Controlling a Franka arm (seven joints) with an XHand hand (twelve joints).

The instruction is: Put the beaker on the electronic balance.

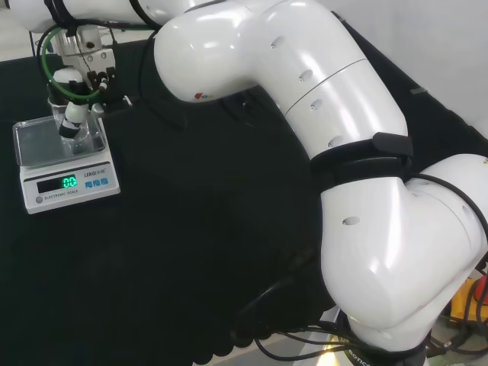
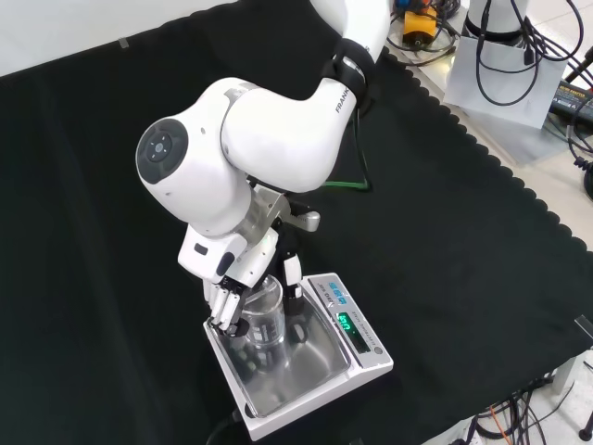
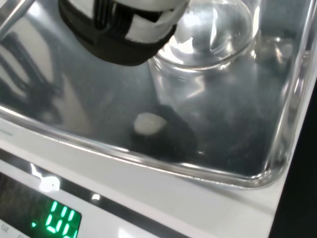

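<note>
clear glass beaker (image 2: 263, 320) upright on electronic balance (image 2: 357, 371) steel pan

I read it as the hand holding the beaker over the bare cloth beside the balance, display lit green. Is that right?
Not quite. The hand holds the beaker over the balance's metal pan, not over the bare cloth, as the front view shows. Whether the beaker's base already touches the pan I cannot tell. The display is lit green, as you say.
</note>
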